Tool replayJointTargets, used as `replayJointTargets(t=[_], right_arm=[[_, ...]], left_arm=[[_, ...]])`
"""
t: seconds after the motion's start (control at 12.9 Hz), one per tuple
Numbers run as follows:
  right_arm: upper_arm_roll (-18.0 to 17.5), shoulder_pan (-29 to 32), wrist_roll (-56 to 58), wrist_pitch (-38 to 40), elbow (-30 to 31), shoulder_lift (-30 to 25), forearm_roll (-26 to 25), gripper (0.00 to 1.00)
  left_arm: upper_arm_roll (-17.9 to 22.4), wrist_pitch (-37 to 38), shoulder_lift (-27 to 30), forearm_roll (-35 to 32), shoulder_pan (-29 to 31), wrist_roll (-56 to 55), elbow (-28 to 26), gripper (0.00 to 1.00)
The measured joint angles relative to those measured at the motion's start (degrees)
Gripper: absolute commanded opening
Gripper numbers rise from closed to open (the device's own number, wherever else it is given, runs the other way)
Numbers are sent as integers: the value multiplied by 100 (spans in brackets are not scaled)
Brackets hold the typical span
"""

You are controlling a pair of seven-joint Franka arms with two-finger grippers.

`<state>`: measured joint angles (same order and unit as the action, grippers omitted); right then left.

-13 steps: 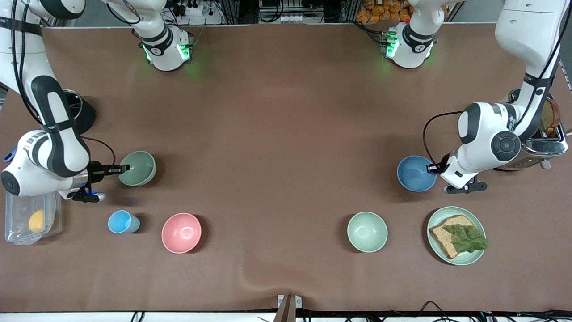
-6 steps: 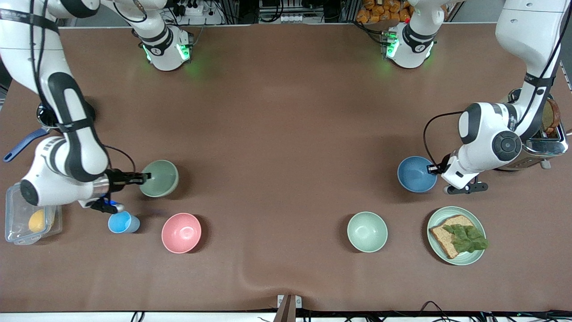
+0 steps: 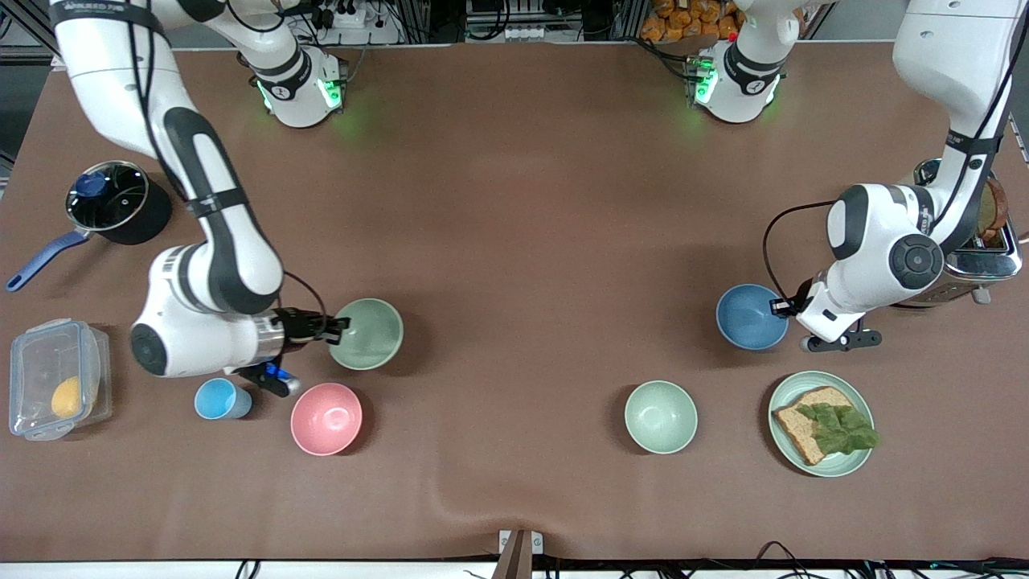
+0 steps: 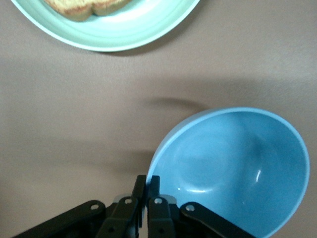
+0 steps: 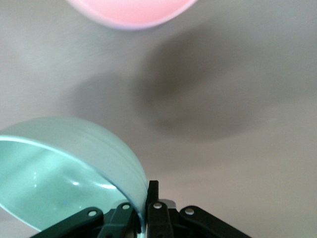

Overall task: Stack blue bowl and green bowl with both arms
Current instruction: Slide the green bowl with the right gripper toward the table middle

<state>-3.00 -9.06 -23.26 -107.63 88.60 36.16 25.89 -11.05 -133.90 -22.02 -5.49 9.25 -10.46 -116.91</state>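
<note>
My right gripper [image 3: 338, 328] is shut on the rim of the sage green bowl [image 3: 367, 334] and holds it tilted a little above the table, close to the pink bowl. In the right wrist view the right gripper [image 5: 146, 201] pinches the green bowl [image 5: 64, 168] by its wall. My left gripper [image 3: 781, 306] is shut on the rim of the blue bowl [image 3: 752, 317] toward the left arm's end of the table. In the left wrist view the left gripper [image 4: 147, 187] clamps the edge of the blue bowl [image 4: 237, 168].
A pink bowl [image 3: 325, 418], a light-blue cup [image 3: 219, 399], a lidded box [image 3: 52, 390] and a pot [image 3: 108, 197] lie toward the right arm's end. A mint bowl [image 3: 661, 416], a plate with bread [image 3: 820, 424] and a toaster [image 3: 977, 257] lie toward the left arm's end.
My right arm has carried the green bowl toward the table's middle, uncovering the pot and the box. My left gripper and the blue bowl have barely shifted.
</note>
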Motion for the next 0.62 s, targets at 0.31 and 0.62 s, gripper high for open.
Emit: replayJointTargets(t=[0.31,0.62], right_arm=[[2,-534,-379,-276,7,16,454,0],[-1,-1225,-853,-1110,191,112,667,0]], left_arm=[[-62,233,146,0,-24,0,155,0],[-268,616,247,0,-30,-99,415,0]])
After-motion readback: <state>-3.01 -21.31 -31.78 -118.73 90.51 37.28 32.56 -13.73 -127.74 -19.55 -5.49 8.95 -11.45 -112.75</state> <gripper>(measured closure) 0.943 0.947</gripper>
